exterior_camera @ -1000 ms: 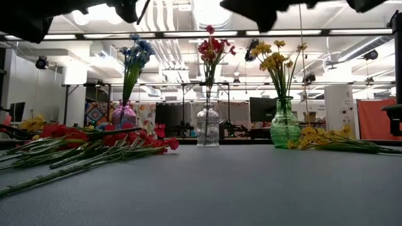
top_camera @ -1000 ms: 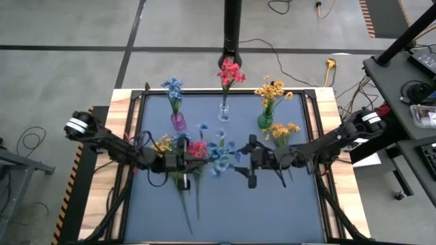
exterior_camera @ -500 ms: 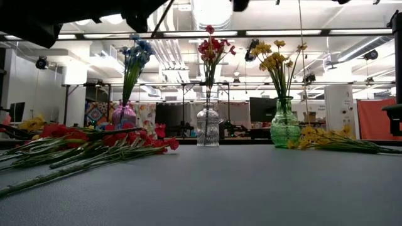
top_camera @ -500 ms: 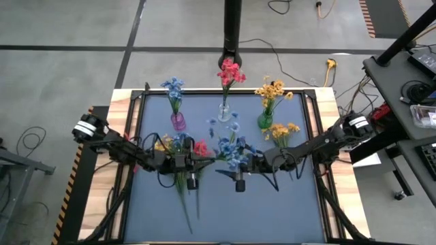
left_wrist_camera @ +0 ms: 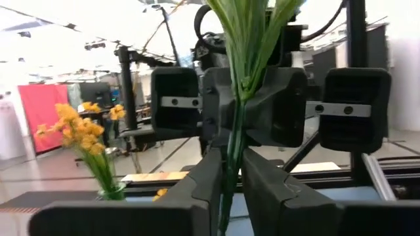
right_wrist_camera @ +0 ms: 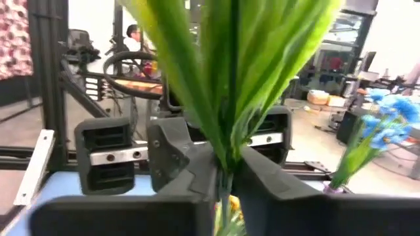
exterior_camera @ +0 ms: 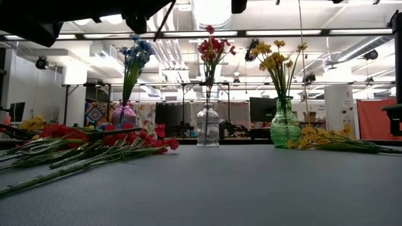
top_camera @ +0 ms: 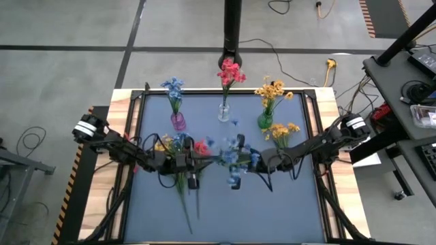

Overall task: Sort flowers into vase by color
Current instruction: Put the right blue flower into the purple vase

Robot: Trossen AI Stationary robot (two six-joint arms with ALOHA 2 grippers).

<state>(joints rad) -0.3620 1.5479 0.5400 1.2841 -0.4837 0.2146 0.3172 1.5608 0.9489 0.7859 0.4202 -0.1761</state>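
A blue flower sprig (top_camera: 234,156) stands upright in the air over the middle of the table, with its blossoms on top. My left gripper (left_wrist_camera: 231,164) and my right gripper (right_wrist_camera: 225,172) face each other, and both are shut on its green stem. At the far side a purple vase (top_camera: 178,122) holds blue flowers, a clear vase (top_camera: 223,113) holds red ones and a green vase (top_camera: 265,121) holds yellow ones. Red and yellow sprigs (top_camera: 184,146) lie flat on the table's left. Yellow sprigs (top_camera: 282,131) lie on its right. My left gripper pinches the sprig's stem (left_wrist_camera: 230,187) between its two fingers, below the leaves. The fingers come about level from the table's left and lie across the stem. The sprig stands upright, lifted clear of the table. My right gripper pinches the same stem (right_wrist_camera: 224,185) between its two fingers, just under the leaves. Its fingers come about level from the table's right, across the stem. The sprig is upright and off the table.
Long stems (top_camera: 184,207) of the lying sprigs reach toward the near edge on the left. A black post (top_camera: 233,27) rises behind the far edge. In the low view the grey table top (exterior_camera: 251,188) spreads bare in front of the vases.
My right gripper has gone toward the table's left, up to the blue sprig, and has taken hold of its stem opposite my left gripper. My left gripper has shifted a little toward the table's right with the sprig, which has stayed off the table.
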